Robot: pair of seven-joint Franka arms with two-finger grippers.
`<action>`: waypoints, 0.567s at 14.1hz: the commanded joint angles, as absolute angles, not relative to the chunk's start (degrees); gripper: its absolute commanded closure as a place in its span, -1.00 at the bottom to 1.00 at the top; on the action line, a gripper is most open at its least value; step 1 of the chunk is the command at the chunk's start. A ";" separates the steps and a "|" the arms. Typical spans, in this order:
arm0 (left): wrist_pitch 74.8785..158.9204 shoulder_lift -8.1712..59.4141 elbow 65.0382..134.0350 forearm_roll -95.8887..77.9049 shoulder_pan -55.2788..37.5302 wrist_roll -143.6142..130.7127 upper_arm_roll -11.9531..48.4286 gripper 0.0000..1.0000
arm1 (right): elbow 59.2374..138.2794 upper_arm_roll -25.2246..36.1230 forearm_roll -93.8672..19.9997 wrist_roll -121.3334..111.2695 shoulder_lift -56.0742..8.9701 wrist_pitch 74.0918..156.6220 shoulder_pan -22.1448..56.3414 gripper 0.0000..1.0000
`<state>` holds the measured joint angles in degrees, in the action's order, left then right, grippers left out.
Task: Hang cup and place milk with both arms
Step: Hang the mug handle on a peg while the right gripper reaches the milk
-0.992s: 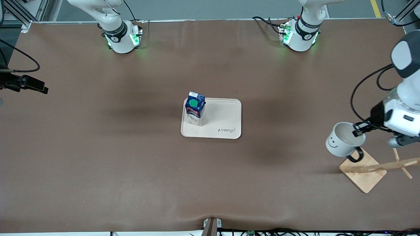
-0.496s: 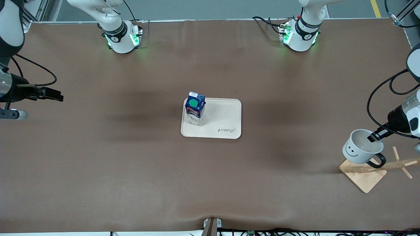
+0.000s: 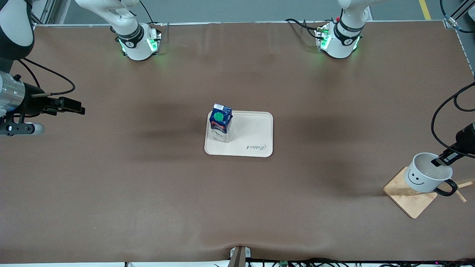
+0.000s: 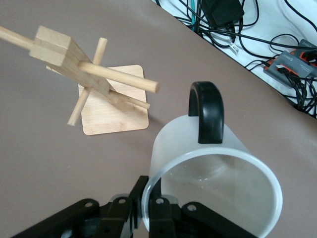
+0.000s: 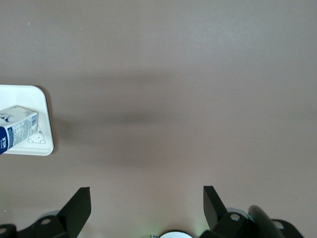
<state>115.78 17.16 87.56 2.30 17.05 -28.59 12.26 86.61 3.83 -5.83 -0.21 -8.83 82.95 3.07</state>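
The white cup (image 3: 426, 174) with the black smiley face and black handle (image 3: 447, 188) hangs in my left gripper (image 3: 443, 158), which is shut on its rim, one finger inside and one outside. It is held over the wooden cup rack's base (image 3: 410, 196). In the left wrist view the cup (image 4: 218, 198) has its handle (image 4: 207, 111) beside the tip of a rack peg (image 4: 124, 78), apart from it. The blue milk carton (image 3: 220, 122) stands upright on the cream tray (image 3: 256, 137) at mid-table. My right gripper (image 3: 76, 107) is open and empty over bare table at the right arm's end.
The wooden rack (image 4: 64, 54) has several pegs sticking out of a square post. Cables and boxes (image 4: 277, 44) lie past the table edge near the rack. The right wrist view shows the tray's corner (image 5: 42, 144) and the carton (image 5: 17, 129).
My left gripper has carried the cup lower and toward the table's end, from beside the rack base to over it. My right gripper has moved in over the table.
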 commanded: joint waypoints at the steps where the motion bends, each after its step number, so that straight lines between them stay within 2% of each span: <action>1: 116.54 18.37 86.04 2.90 18.46 -29.00 12.66 1.00 | 85.43 3.60 -6.68 0.26 -10.28 80.51 5.09 -1.00; 5: 116.63 18.98 86.04 2.99 19.33 -28.83 12.66 1.00 | 85.60 3.60 -7.03 1.40 -10.55 81.65 8.25 -1.00; 8: 116.81 18.98 86.04 3.08 19.86 -28.74 12.66 1.00 | 85.96 3.60 -11.15 11.39 -10.90 82.00 11.33 -1.00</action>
